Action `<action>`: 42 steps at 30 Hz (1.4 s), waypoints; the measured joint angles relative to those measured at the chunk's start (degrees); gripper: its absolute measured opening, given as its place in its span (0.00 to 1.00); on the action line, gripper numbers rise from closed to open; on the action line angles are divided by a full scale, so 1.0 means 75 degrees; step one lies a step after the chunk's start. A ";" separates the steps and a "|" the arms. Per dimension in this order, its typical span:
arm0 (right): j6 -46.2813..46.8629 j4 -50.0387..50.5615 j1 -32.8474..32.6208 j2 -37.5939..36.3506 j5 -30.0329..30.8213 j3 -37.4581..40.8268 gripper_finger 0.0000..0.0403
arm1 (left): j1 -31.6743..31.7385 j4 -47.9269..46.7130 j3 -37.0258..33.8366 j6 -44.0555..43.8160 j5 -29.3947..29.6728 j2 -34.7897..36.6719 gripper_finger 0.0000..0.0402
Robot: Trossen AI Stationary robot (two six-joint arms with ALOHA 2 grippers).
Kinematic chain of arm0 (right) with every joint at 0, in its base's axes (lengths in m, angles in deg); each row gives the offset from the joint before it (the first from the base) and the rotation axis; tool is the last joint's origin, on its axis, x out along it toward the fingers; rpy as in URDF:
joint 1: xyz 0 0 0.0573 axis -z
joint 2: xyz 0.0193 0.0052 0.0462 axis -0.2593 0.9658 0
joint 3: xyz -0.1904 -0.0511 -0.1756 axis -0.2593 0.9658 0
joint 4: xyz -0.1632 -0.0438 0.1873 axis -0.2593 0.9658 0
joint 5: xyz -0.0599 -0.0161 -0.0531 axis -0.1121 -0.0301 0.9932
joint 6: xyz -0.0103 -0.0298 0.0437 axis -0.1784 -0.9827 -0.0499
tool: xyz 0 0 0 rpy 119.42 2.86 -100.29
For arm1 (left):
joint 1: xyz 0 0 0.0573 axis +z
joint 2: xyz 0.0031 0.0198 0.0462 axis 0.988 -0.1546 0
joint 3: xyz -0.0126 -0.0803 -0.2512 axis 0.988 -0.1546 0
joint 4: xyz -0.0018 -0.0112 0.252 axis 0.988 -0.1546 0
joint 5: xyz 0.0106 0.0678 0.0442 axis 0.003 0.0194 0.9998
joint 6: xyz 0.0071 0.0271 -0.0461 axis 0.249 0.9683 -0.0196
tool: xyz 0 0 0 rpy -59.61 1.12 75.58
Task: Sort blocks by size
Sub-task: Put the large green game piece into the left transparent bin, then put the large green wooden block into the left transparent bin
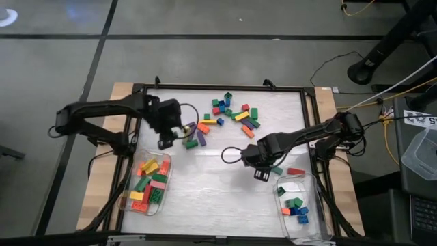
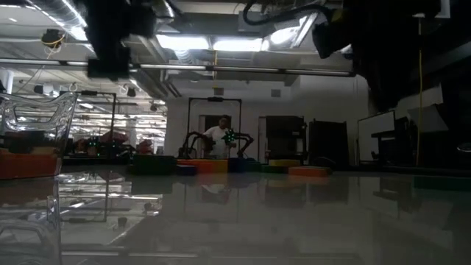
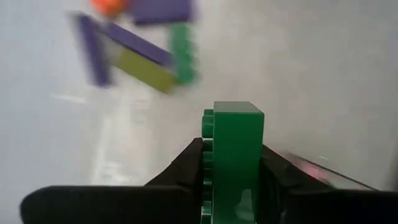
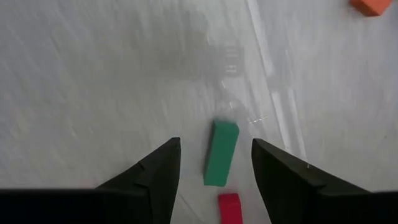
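Observation:
A loose heap of coloured blocks (image 1: 229, 116) lies at the table's far middle. My left gripper (image 1: 166, 140) hangs at the heap's left end, shut on a long green block (image 3: 233, 155). My right gripper (image 1: 261, 175) is open and empty, low over the table at the near right. In the right wrist view its fingers (image 4: 216, 143) stand apart on either side of a long green block (image 4: 221, 152) lying flat beyond them. A small red block (image 4: 229, 205) lies beside that one, and an orange one (image 1: 295, 171) lies to the right. My left gripper pinches the long green block between its two fingers, one on each broad side (image 3: 214, 168), with the studs facing one finger. The block's free end (image 3: 233, 115) sticks out past the fingertips. It is clear of the table.
A clear tub (image 1: 147, 184) at the near left holds several long blocks. A clear tub (image 1: 297, 208) at the near right holds several short ones. Purple, yellow and green blocks (image 3: 146, 59) lie ahead of my left gripper. A black frame (image 1: 225, 87) borders the table. A person (image 2: 217, 132) stands far behind.

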 joint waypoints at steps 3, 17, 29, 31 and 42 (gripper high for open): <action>0.0289 -0.0001 -0.0118 0.0000 -0.0002 0.0431 0.49 | -0.0671 -0.0489 -0.0001 -0.0867 -0.0886 0.0353 0.18; 0.0672 -0.0962 -0.0053 0.0000 -0.0376 0.2536 0.49 | -0.4136 -0.0852 -0.0015 -0.5237 -0.0895 0.0527 0.26; 0.0504 -0.2266 -0.0067 0.0006 -0.0697 0.2886 0.49 | -0.5345 -0.0882 -0.0015 -0.7095 -0.0480 0.0425 0.39; 0.0501 -0.2535 -0.0067 0.0006 -0.0737 0.3016 0.49 | -0.5460 -0.0879 -0.0015 -0.7206 -0.0382 0.0416 0.42; 0.0295 -0.3015 -0.0064 -0.0012 -0.1161 0.3233 0.23 | -0.5515 0.0209 -0.0018 -0.6040 0.1067 0.0416 0.43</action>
